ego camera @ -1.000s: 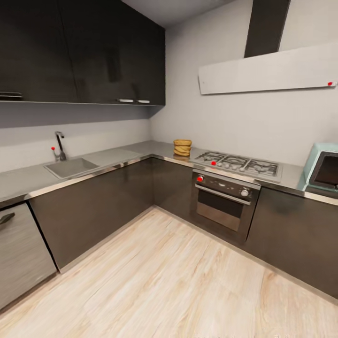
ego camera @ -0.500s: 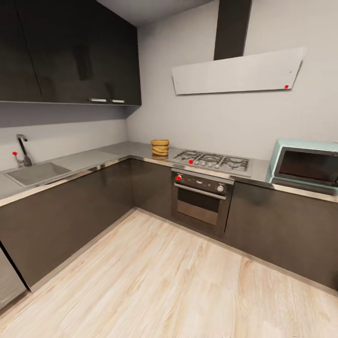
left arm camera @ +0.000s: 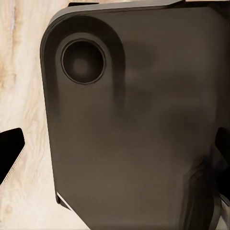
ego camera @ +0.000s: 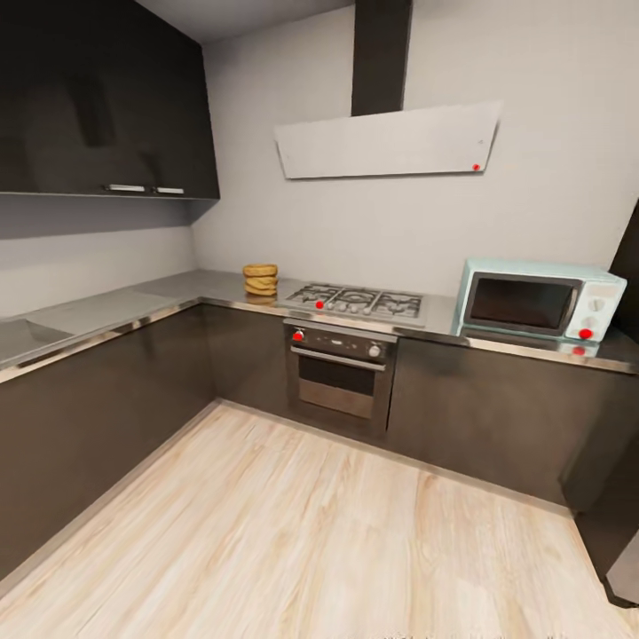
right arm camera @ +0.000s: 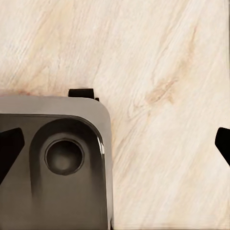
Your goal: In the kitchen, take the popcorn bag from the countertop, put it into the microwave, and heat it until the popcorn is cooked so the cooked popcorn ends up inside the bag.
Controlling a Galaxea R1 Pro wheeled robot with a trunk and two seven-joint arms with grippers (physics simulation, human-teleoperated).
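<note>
Camera swings right between the earlier head frames and now: whole scene slides left, sink mostly gone from sight, microwave (ego camera: 541, 304) now fully in frame. No object itself shifts.

Head view: popcorn bag (ego camera: 260, 280) sits on the countertop (ego camera: 106, 306) in the corner, just beside the gas hob (ego camera: 355, 303), well apart from the microwave. Microwave door shut. Built-in oven (ego camera: 337, 377) below the hob. Judgement: task barely begun; approach, pick-up, door opening, loading and heating all remain.

Left wrist view: dark robot base (left arm camera: 139, 124) over wooden floor (left arm camera: 24, 86). Black fingertips (left arm camera: 9, 153) at the frame's edges, spread wide, nothing between them.

Right wrist view: mostly floor, base corner (right arm camera: 57, 163); fingertips (right arm camera: 9, 146) likewise wide apart and empty. Kitchen layout visible from the head alone; finger spread from the wrists alone.
</note>
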